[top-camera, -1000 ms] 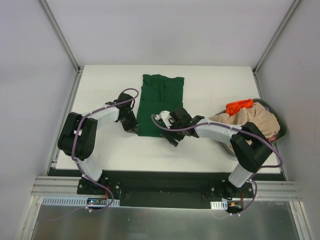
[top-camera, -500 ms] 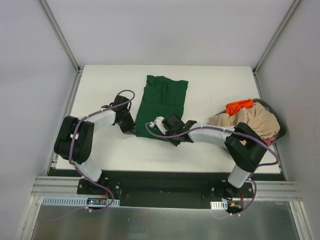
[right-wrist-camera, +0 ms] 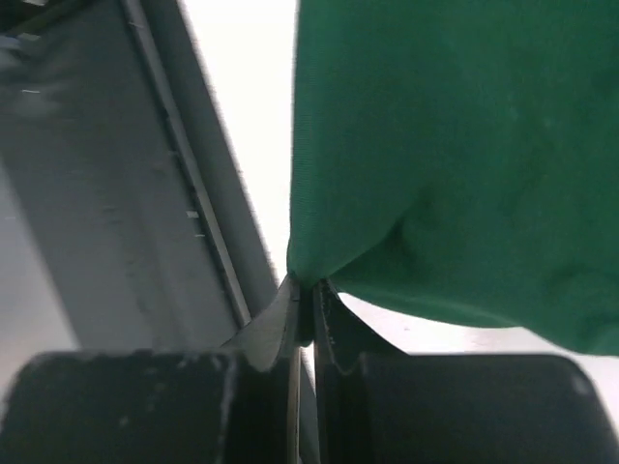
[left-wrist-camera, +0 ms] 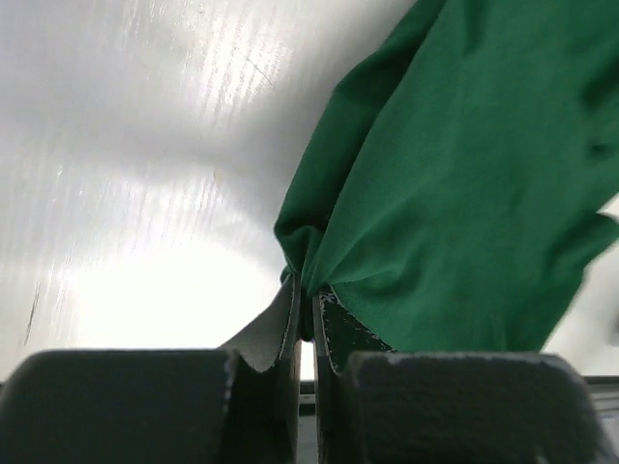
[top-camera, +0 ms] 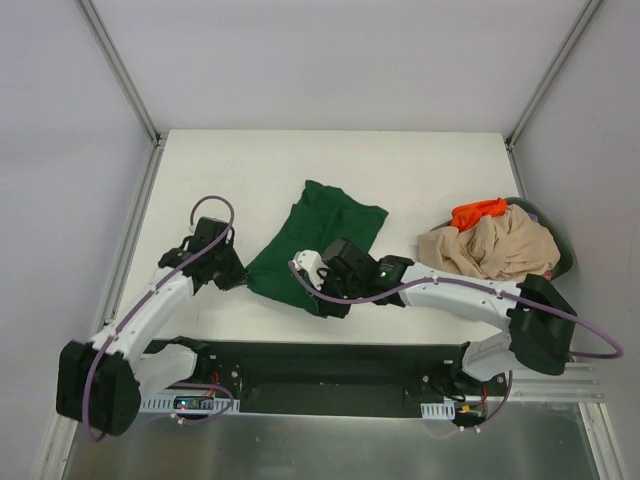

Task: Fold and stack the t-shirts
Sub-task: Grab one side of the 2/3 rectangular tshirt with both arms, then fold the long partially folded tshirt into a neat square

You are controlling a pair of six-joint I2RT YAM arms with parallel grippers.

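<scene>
The dark green t-shirt [top-camera: 315,235] lies skewed on the white table, its near edge pulled toward me. My left gripper [top-camera: 240,277] is shut on its near left corner; in the left wrist view the green cloth [left-wrist-camera: 455,184] is pinched at the left gripper [left-wrist-camera: 309,295]. My right gripper [top-camera: 318,300] is shut on the near right corner, and the right wrist view shows cloth [right-wrist-camera: 455,145] bunched at the right gripper [right-wrist-camera: 308,290]. A beige t-shirt [top-camera: 495,250] and an orange t-shirt [top-camera: 478,211] are heaped in the basket at the right. A bit of pink cloth [top-camera: 545,272] peeks out under the beige.
The dark round basket [top-camera: 562,252] sits at the table's right edge. Grey walls and metal posts enclose the white table [top-camera: 230,170]. The black rail [top-camera: 330,365] at the near edge carries both arm bases.
The right gripper has closed on the green shirt's near right corner. Both arms have pulled back toward the near edge, dragging the shirt's near edge with them and skewing it.
</scene>
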